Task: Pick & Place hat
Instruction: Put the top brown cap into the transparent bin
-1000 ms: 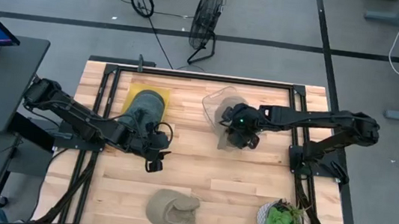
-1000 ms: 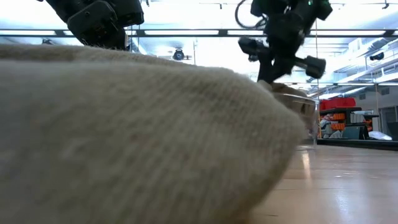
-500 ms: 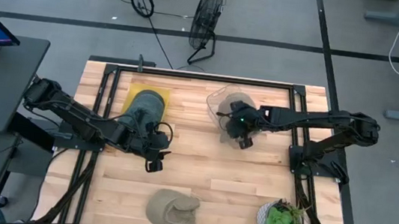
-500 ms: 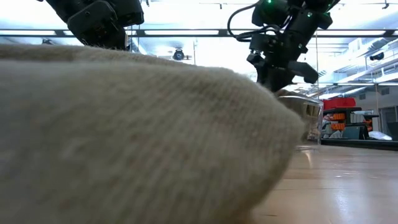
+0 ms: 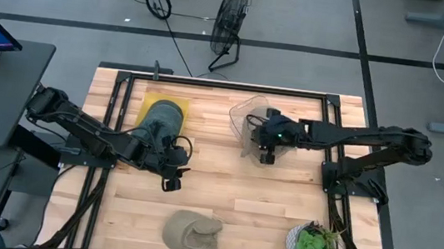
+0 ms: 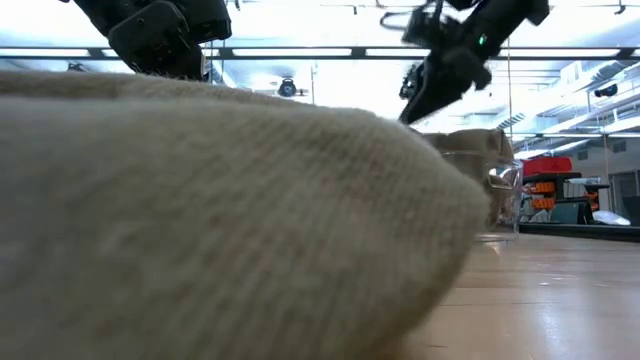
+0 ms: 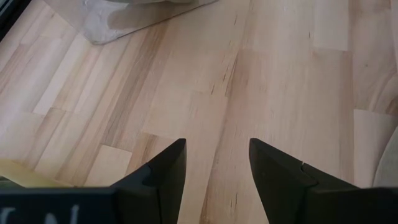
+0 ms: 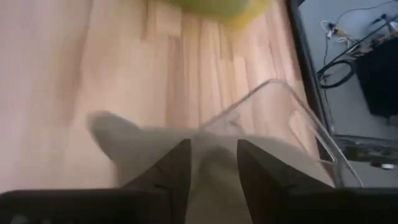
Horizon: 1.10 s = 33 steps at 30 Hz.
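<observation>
A grey-beige hat lies in a clear container at the table's far middle, and it shows over the container's rim in the low view. My right gripper stands open just above this hat, fingers pointing down. A grey-green hat rests on a yellow mat at the far left. A beige hat lies by the near edge and fills the low view. Beside the grey-green hat, my left gripper hovers open over bare wood.
A potted green plant stands at the near right corner. A black frame runs round the table top. Bare wood lies between the two arms. On the floor beyond the far edge stands a fan.
My right gripper has opened and let go of the hat, then risen and tipped above the clear container. The hat, which hung from its fingers, now rests in the container. The left arm has kept still.
</observation>
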Motion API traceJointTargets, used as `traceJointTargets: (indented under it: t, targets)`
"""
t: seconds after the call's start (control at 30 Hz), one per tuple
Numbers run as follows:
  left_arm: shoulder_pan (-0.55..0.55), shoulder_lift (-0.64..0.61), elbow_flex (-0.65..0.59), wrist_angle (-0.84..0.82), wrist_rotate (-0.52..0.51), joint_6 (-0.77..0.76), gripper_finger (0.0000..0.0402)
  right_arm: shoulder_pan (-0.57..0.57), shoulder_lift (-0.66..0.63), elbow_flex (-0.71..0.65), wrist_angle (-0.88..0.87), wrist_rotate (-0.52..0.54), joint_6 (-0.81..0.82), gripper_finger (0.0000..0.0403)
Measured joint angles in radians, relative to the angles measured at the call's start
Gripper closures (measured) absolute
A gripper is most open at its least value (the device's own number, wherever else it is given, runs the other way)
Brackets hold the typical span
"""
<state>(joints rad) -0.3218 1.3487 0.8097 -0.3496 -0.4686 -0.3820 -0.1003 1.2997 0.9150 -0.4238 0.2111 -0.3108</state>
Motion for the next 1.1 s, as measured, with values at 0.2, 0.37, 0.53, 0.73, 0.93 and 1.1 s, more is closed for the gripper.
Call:
traceJointTargets:
  t: [0.2,0.37,0.53,0.73,0.93,1.1]
  targets:
    - [0.0,0.0,0.0,0.0,0.0,0.0,0.0223,0.028,-0.078,0.0,-0.009,0.008,0.295,0.027]
    - [0.0,0.0,0.0,0.0,0.0,0.0,0.0223,0.054,-0.061,0.0,-0.001,0.009,0.697,0.027]
    - [0.0,0.0,0.0,0.002,0.0,0.0,0.0223,0.104,0.016,0.0,-0.004,0.022,0.924,0.027]
    - [0.0,0.0,0.0,0.001,0.0,0.001,0.0223,0.119,0.069,0.0,-0.023,0.132,0.881,0.027]
    - [0.0,0.0,0.0,0.001,0.0,0.0,0.0223,0.119,0.028,0.001,-0.05,0.179,0.871,0.027]
    - [0.0,0.0,0.0,0.002,0.0,0.0,0.0223,0.095,0.008,0.002,-0.174,0.207,0.915,0.027]
